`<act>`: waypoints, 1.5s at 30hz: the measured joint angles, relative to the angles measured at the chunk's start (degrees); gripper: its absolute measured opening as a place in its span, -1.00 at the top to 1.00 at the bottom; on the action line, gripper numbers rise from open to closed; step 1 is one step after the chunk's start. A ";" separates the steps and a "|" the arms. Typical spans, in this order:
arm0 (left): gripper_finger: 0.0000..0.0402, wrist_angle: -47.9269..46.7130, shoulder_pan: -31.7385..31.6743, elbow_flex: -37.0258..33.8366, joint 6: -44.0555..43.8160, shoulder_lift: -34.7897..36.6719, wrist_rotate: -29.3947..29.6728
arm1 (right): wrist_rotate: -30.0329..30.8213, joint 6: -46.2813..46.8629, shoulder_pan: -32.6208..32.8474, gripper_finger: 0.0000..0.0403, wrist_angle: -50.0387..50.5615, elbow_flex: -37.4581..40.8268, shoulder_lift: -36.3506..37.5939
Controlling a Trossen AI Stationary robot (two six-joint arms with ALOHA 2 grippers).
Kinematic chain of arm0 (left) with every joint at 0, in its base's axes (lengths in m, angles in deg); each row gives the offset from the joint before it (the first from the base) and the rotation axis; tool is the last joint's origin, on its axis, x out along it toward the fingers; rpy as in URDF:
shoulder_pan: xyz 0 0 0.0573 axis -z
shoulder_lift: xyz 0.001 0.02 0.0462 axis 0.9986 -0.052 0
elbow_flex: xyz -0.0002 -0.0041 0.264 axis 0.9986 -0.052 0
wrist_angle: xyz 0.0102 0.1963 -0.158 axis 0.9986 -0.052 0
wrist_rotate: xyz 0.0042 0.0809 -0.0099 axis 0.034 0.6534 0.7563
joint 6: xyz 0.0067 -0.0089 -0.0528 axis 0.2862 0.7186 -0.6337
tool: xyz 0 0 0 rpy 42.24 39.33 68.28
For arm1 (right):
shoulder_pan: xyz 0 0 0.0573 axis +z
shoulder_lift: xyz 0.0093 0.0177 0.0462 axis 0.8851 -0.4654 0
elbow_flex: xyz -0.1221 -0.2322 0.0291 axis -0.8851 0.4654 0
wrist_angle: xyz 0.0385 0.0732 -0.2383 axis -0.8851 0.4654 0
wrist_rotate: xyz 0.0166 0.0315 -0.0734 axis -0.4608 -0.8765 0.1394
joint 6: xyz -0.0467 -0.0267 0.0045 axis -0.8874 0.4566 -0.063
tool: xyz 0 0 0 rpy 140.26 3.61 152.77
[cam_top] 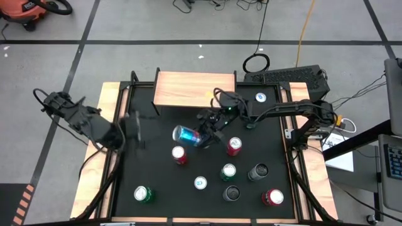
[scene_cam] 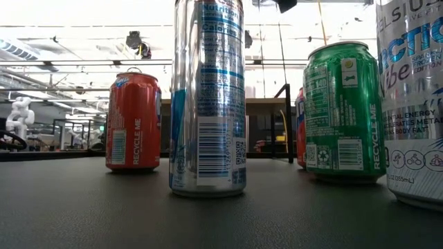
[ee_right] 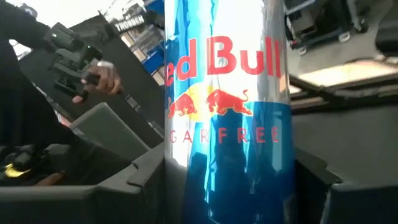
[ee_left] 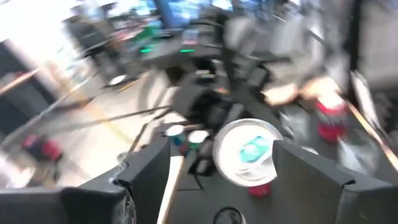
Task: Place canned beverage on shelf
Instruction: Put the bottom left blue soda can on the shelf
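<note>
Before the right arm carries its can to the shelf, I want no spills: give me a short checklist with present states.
1. Right gripper shut on the blue can: ok, can fills the space between its fingers in the right wrist view.
2. Can upright: not ok, it lies tilted in the high view.
3. Shelf top free: ok.
4. Left gripper clear of the path: ok, at the table's left.
5. Red can nearby undisturbed: ok, upright.
</note>
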 joint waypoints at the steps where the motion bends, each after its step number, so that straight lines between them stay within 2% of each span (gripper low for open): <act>1: -0.37 0.90 -0.02 0.00 -2.15 0.53 2.21 | 0.37 -0.10 -0.38 -0.08 0.10 0.00 0.48; 6: -0.37 7.90 -0.04 0.00 -7.87 1.93 12.17 | 7.38 -1.94 -1.76 -0.08 -0.40 0.00 3.64; 12: -0.37 20.77 -0.32 0.00 -7.90 1.76 21.06 | 23.44 -6.93 -1.89 -0.08 -2.87 -0.02 6.77; 14: -0.37 23.53 -1.00 0.00 -7.89 1.33 22.45 | 28.39 -8.45 -1.78 -0.08 -2.82 -0.02 7.56; 19: -0.37 26.13 -2.93 -0.01 -7.91 1.00 22.12 | 37.79 -11.78 -1.62 -0.08 -4.90 -0.02 8.48; 26: -0.37 31.30 -7.09 -0.02 -11.14 0.06 21.02 | 43.87 -13.68 -1.60 -0.08 -9.40 -0.02 8.48; 32: -0.37 31.45 -11.08 0.00 -16.99 -1.16 13.87 | 48.95 -15.91 -1.60 -0.08 -10.96 -0.02 8.48; 36: -0.37 34.05 -12.98 0.00 -19.83 -2.78 14.10 | 50.37 -18.79 -1.60 -0.08 -12.07 -0.02 8.48; 45: -0.37 36.16 -13.66 -0.02 -16.84 -5.43 13.82 | 52.93 -23.45 -1.58 -0.08 -12.05 -0.02 9.10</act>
